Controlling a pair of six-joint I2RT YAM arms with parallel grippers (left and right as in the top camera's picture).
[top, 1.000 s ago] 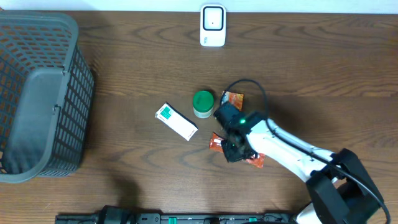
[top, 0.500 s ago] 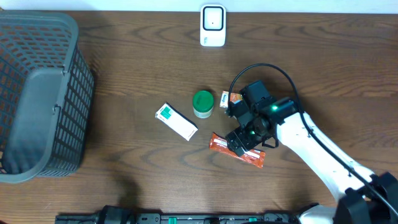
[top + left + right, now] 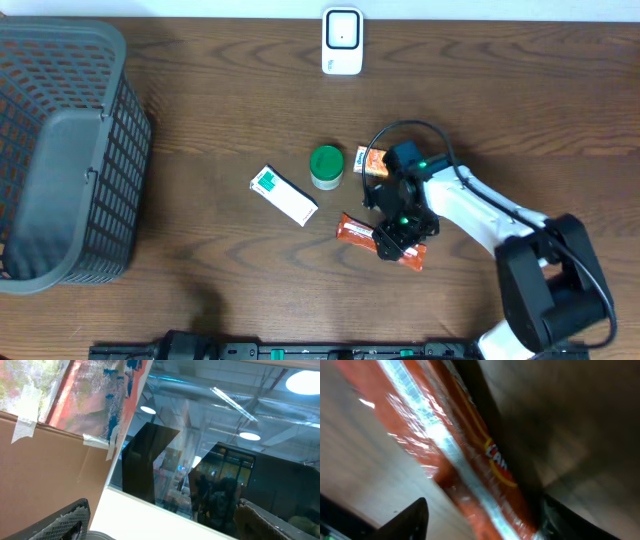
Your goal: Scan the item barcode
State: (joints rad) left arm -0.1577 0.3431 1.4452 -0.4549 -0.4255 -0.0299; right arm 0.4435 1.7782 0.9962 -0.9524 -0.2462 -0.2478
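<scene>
The snack wrapper [image 3: 352, 231] is long, orange-red and crinkly, with a shiny strip down its middle and yellow lettering in my right wrist view. It lies flat on the wooden table [image 3: 200, 100], below the jar and right of the box, partly under my right gripper [image 3: 392, 240]. The wrapper runs between that gripper's fingers [image 3: 412, 517], but they do not pinch it yet. My left gripper [image 3: 165, 520] is spread wide, grasping nothing. I count one wrapper, one small orange packet [image 3: 373, 160], one green-lidded jar [image 3: 326, 166], one white-and-green box [image 3: 283, 195], one scanner [image 3: 342, 41] and one basket [image 3: 120, 150].
</scene>
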